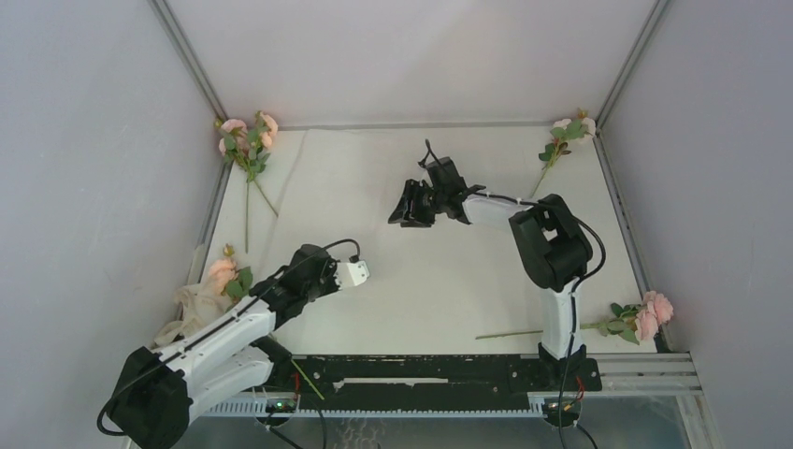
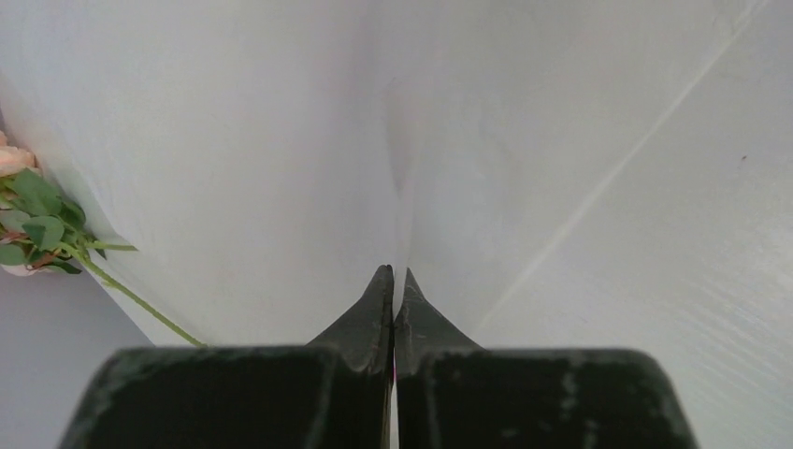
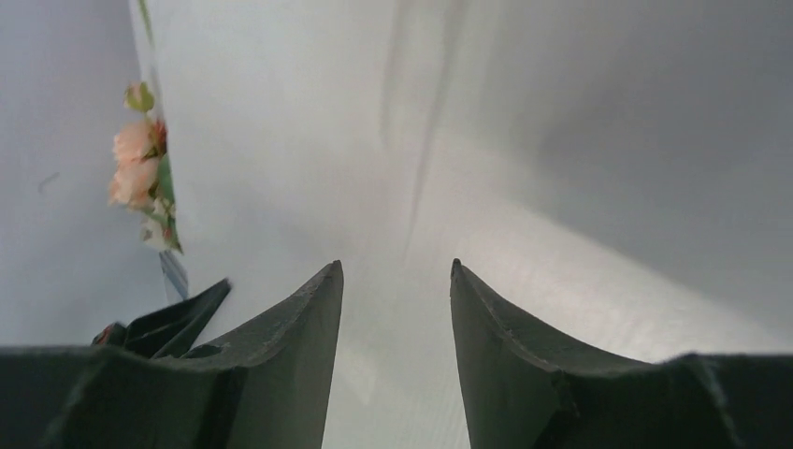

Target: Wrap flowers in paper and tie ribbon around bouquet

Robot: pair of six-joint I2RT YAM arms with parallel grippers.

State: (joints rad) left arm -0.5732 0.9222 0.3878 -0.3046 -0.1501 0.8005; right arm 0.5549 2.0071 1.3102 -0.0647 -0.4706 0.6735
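Left gripper [image 2: 394, 277]: fingers pressing together at paper [image 1: 430, 299] crease. Nearest flowers [image 1: 227, 276] lying at nine o'clock, overhead. Right gripper [image 3: 396, 273] standing spread.

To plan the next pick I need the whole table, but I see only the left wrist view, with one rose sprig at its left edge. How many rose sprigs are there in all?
Observer: Five rose sprigs: two in the far left corner, one far right, one near right, one near left.
Operator: Where is the right gripper?
Observer: The right gripper hangs open over the far middle of the paper.
Operator: And the ribbon?
Observer: The cream ribbon lies bunched at the near left edge, beside the near-left sprig.
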